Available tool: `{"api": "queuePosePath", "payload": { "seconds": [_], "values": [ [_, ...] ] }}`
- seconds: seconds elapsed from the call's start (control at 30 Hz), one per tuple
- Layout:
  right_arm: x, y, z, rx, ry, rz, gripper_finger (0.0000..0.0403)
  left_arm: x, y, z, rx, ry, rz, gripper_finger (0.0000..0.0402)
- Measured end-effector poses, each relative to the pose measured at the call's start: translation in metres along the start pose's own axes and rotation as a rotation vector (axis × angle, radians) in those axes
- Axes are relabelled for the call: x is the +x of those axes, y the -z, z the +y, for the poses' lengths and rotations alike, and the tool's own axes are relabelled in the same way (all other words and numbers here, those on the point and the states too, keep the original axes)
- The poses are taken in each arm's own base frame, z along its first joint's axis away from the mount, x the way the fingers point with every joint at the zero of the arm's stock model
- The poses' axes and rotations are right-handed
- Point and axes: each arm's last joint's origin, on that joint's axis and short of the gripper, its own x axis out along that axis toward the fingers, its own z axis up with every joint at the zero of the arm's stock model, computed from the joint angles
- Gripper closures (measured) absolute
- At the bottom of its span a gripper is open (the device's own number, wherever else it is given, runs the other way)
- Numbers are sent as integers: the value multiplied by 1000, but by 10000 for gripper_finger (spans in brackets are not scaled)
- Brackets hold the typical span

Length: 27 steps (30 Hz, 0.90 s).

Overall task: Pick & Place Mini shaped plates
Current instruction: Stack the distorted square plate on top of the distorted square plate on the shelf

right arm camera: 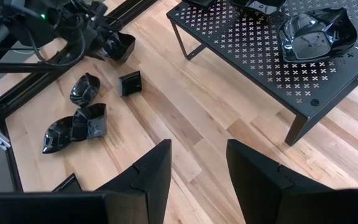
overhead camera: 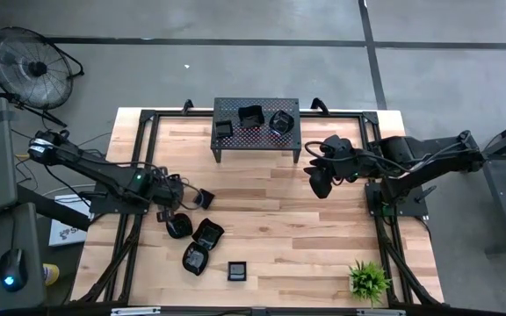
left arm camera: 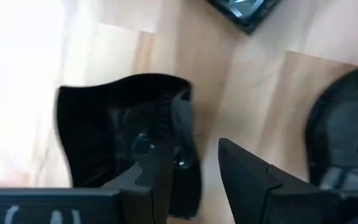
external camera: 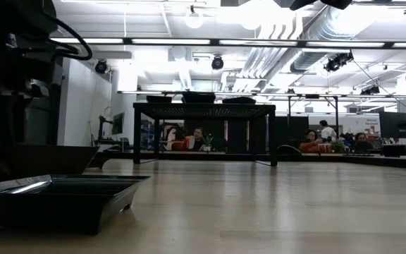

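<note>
Several glossy black mini plates lie loose on the wooden table's near left: (overhead camera: 202, 198), (overhead camera: 177, 226), (overhead camera: 207, 233), (overhead camera: 195, 259) and a small square one (overhead camera: 237, 270). My left gripper (overhead camera: 170, 211) points steeply down among them, open. In its wrist view it (left arm camera: 194, 186) stands over a black plate (left arm camera: 117, 124) that rests on its base. One finger is over the plate's hollow, the other outside its side wall. My right gripper (overhead camera: 320, 183) hangs open in the air to the right of the stand, holding nothing (right arm camera: 197, 168). My left gripper comes at the plate from above, its fingers on either side of the plate's side wall (left arm camera: 185, 143). One finger (left arm camera: 154, 180) is over the inside and the other (left arm camera: 247, 180) is outside. Whether either finger touches the wall I cannot tell.
A black perforated stand (overhead camera: 256, 140) on legs at the far middle carries three more plates (overhead camera: 224, 129), (overhead camera: 250, 117), (overhead camera: 281, 121). A small green plant (overhead camera: 369, 279) stands at the near right corner. Bare wood lies in the table's middle (overhead camera: 271, 211). People sit in the room behind (external camera: 316, 137).
</note>
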Motion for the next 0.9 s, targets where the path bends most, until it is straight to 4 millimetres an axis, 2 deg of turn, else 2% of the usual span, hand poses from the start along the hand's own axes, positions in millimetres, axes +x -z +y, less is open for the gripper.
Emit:
{"api": "queuePosePath", "payload": {
  "seconds": [0.33, 0.57, 0.9],
  "values": [
    [0, 0, 0, -18, 1, -2, 253, 1, 1, 1, -12, -30, -2, 278],
    [0, 0, 0, -19, 1, -2, 253, 13, 10, 1, -8, -13, 35, 278],
    [0, 0, 0, -18, 2, -2, 253, 13, 10, 2, -11, -29, 26, 278]
  ]
}}
